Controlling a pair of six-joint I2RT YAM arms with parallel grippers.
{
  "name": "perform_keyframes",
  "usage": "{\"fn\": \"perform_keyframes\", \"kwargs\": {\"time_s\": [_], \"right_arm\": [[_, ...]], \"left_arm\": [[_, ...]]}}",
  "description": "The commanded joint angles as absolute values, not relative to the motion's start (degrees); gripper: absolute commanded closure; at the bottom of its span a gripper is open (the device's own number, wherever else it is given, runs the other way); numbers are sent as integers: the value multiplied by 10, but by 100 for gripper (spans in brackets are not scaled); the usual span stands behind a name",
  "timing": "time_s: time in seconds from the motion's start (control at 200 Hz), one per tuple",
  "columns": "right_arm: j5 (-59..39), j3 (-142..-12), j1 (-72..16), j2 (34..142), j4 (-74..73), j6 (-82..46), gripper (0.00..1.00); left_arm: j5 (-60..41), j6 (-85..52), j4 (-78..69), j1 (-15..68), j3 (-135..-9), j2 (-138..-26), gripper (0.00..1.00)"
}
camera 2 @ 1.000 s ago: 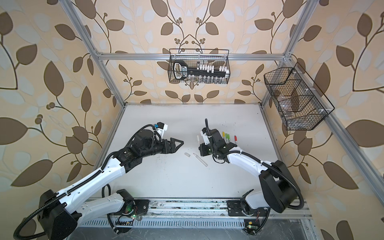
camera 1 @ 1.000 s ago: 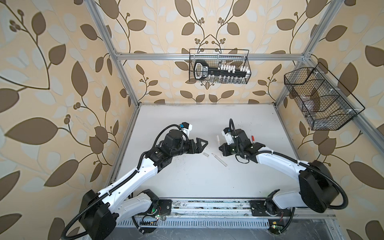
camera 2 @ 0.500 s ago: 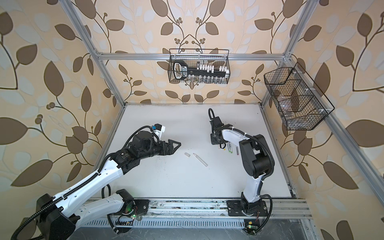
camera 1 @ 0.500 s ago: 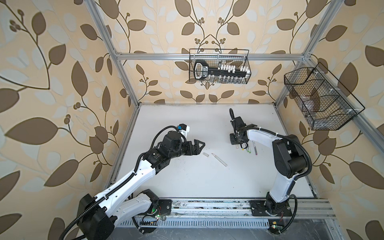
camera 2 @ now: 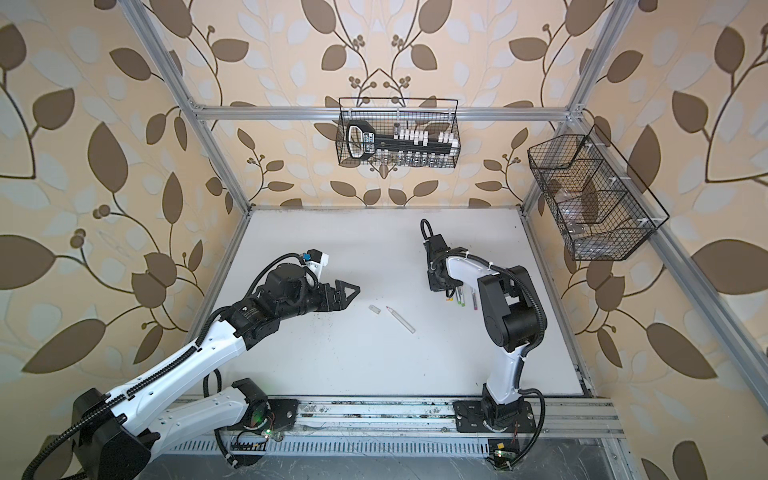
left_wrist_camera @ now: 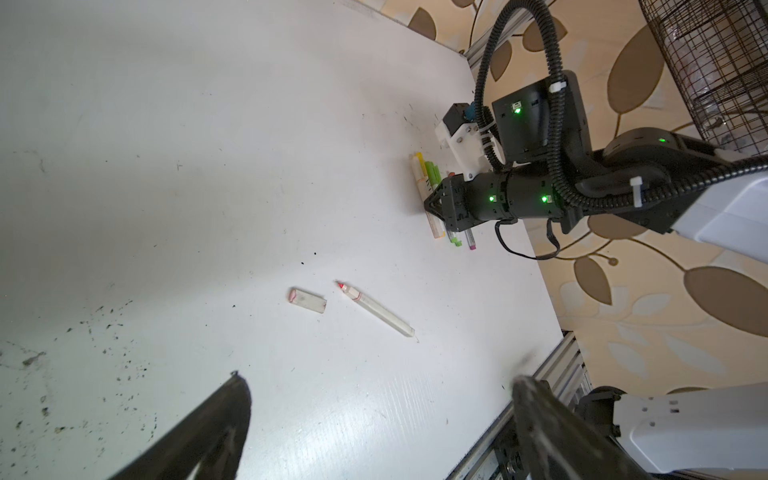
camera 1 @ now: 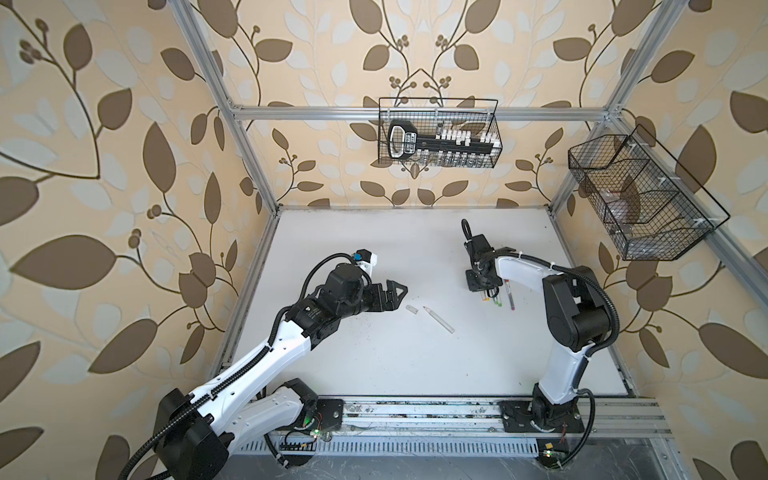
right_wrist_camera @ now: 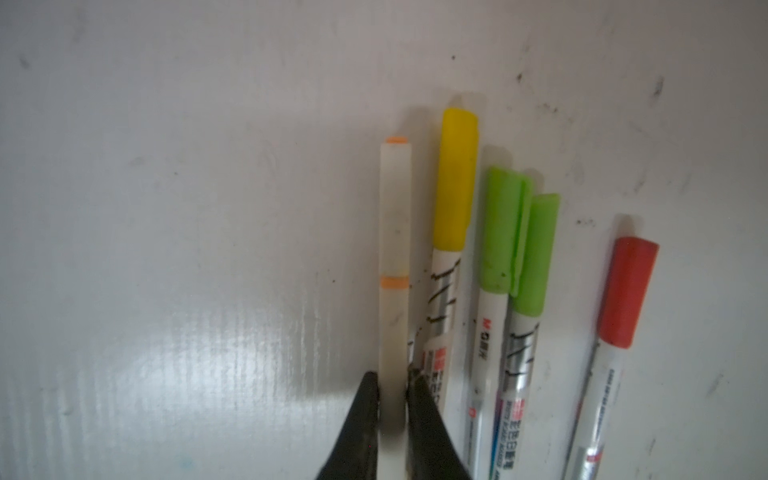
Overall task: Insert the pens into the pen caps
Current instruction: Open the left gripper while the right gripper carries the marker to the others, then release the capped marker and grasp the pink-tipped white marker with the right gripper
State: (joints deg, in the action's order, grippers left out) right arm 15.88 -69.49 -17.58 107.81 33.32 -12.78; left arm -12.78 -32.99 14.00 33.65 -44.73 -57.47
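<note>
Right pincer closed around a whitish pen, orange-banded, lying on the table at right, beside four capped pens: yellow, green, green, red. Left pincer wide open, just left of a loose cap and bare-tipped pen mid-table, tip facing cap, apart

**A:** left arm pose?
**B:** Stretched forward toward centre, wrist roughly level. left gripper has its fingers spread wide.
**A:** right arm?
**B:** Elbow folded up high, forearm angled back toward the middle, wrist pitched down. right gripper is nose-down, fingers pinched against both sides of a whitish pen, with no visible gap.
</note>
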Motion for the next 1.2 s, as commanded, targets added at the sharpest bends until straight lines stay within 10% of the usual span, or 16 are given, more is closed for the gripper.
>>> {"fn": "perform_keyframes", "kwargs": {"time_s": [0.0,0.445,1.195], "right_arm": [[162,-706,-190,1040,350,-116,76],[5,-575,-337,871,322,-69,45],[6,-546,-400,978,272,-72,62]], "left_arm": [[-107,-331,141,331,-444,-575,1],[-86,-356,162,331,-423,-610,1],[-59,-543,211,334,-486,-783,1]]}}
